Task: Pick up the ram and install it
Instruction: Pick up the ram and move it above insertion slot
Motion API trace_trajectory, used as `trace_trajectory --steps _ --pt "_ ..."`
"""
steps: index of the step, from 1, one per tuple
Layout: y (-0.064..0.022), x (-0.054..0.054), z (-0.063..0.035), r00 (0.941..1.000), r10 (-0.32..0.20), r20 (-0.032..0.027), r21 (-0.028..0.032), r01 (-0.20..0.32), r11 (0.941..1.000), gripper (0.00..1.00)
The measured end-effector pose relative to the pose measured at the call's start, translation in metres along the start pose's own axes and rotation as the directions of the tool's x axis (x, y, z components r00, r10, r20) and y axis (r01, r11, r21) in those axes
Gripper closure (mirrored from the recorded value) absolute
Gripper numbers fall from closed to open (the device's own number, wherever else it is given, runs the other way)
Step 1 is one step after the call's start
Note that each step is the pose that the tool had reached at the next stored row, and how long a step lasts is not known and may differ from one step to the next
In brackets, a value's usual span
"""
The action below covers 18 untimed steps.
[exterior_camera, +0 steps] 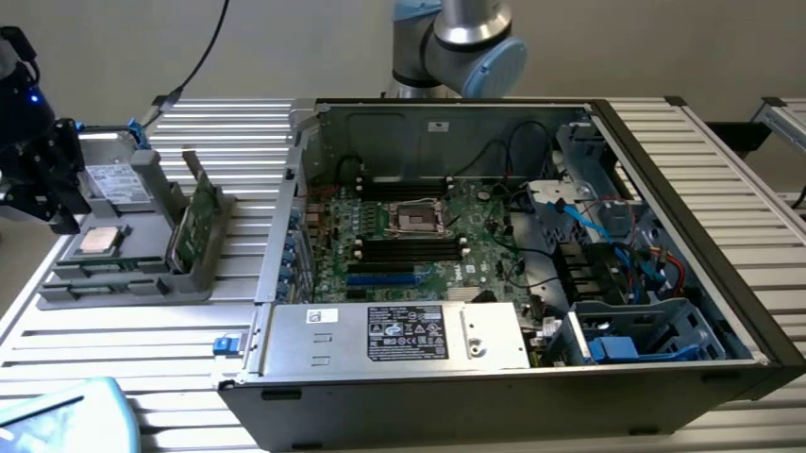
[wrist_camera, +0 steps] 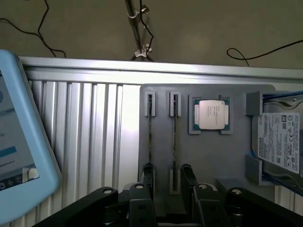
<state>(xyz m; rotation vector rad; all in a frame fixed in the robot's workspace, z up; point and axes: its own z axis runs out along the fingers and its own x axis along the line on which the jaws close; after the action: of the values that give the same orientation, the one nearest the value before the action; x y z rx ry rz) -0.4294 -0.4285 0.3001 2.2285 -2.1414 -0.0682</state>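
The ram [exterior_camera: 192,223], a thin green stick, stands on edge in a slot of the grey holder tray [exterior_camera: 126,283] at the exterior view's left. My black gripper [exterior_camera: 57,212] hangs over the tray's far-left side, above two narrow slots and apart from the ram. In the wrist view my gripper [wrist_camera: 167,182] is open, its fingers [wrist_camera: 148,176] apart over the tray's two narrow slots [wrist_camera: 174,137]. From this angle I cannot tell which slot carries the stick. The motherboard's black memory slots [exterior_camera: 406,247] lie inside the open computer case [exterior_camera: 529,226].
The tray also holds a square silver processor chip [wrist_camera: 210,115] and a boxy silver drive [wrist_camera: 281,142] with a white label. A pale blue tablet [wrist_camera: 19,142] lies on the ribbed metal table [wrist_camera: 80,142]. The case's power supply [exterior_camera: 403,332] and cables [exterior_camera: 605,226] crowd the motherboard.
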Motion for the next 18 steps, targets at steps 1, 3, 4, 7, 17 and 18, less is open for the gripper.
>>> trace_trajectory --steps 1,3,4,7,17,18 --pt "-0.0001 0.001 0.0018 1.0 -0.001 0.0 0.0001 0.001 1.0 0.63" --pt "-0.0003 0.002 0.0056 1.0 -0.005 -0.0001 0.0002 0.005 1.0 0.63" --pt "-0.0004 0.003 0.0073 1.0 -0.007 -0.0004 0.0001 0.007 1.0 0.63" --pt "-0.0007 0.003 0.0128 0.9999 -0.012 -0.0008 0.0001 0.012 0.9999 0.63" --pt "-0.0019 0.004 0.031 0.9997 -0.026 -0.0016 0.0002 0.026 0.9997 0.63" --pt "-0.0021 0.004 0.0327 0.9996 -0.027 -0.0018 0.0002 0.027 0.9996 0.63"
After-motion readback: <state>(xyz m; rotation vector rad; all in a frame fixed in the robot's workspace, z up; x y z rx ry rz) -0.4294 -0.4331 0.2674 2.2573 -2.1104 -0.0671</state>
